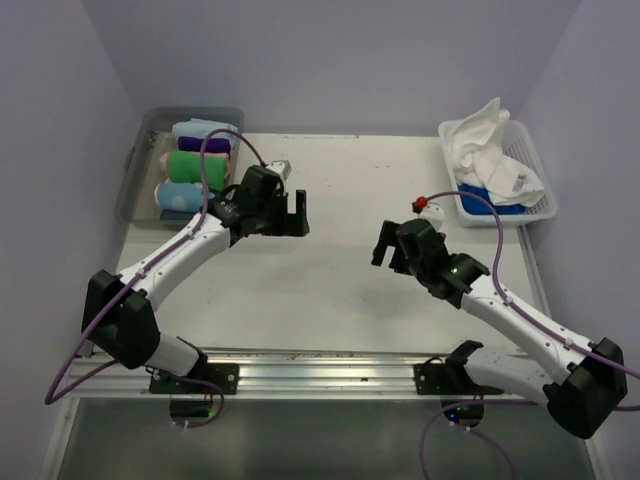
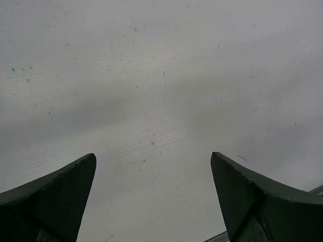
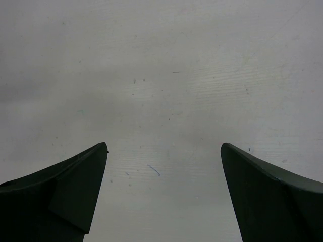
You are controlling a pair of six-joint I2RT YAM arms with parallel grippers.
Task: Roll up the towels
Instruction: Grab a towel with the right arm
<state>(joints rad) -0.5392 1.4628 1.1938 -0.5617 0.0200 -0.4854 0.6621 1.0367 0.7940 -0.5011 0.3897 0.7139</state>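
My left gripper [image 1: 293, 212], right gripper [image 1: 384, 246]: both jaws apart, over mid worktop [image 1: 340, 300]. Rolled towels [image 1: 195, 165] in bin [image 1: 134, 178], far-left corner. Loose towels [image 1: 480, 145] in basket [image 1: 532, 172], far-right corner.

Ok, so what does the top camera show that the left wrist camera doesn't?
Only the top view: the right tool, the clear bin of rolled towels at far left, and the white basket of loose towels at far right. Only the left wrist view: fine specks and faint ridges, close up, on the table. Both: the left tool, open and empty, over a bare stretch of that table.
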